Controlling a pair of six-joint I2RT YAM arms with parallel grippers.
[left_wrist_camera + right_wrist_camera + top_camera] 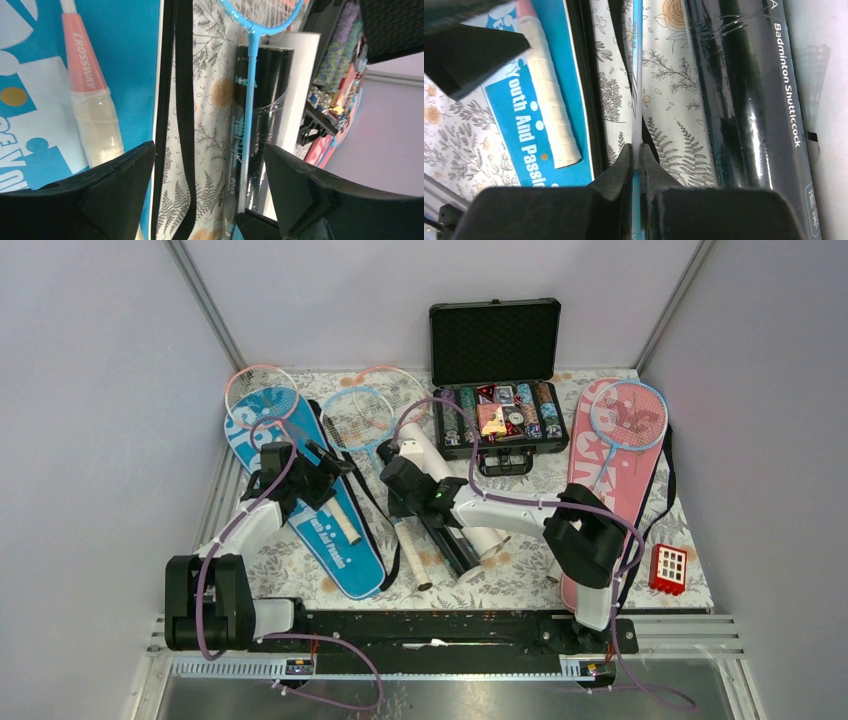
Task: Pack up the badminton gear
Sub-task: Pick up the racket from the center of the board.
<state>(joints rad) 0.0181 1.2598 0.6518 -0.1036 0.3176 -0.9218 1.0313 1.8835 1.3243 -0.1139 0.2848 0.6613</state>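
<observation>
While pinching the light-blue racket [637, 75] by its thin shaft with the right pincer [636, 155], above the desk [674, 100] between blue cover [499, 100] and dark shuttlecock tube [744, 100], treat as light, whippy, probably slick; better gripped nearer the handle; holds left pincer [209, 150] spread, empty
</observation>
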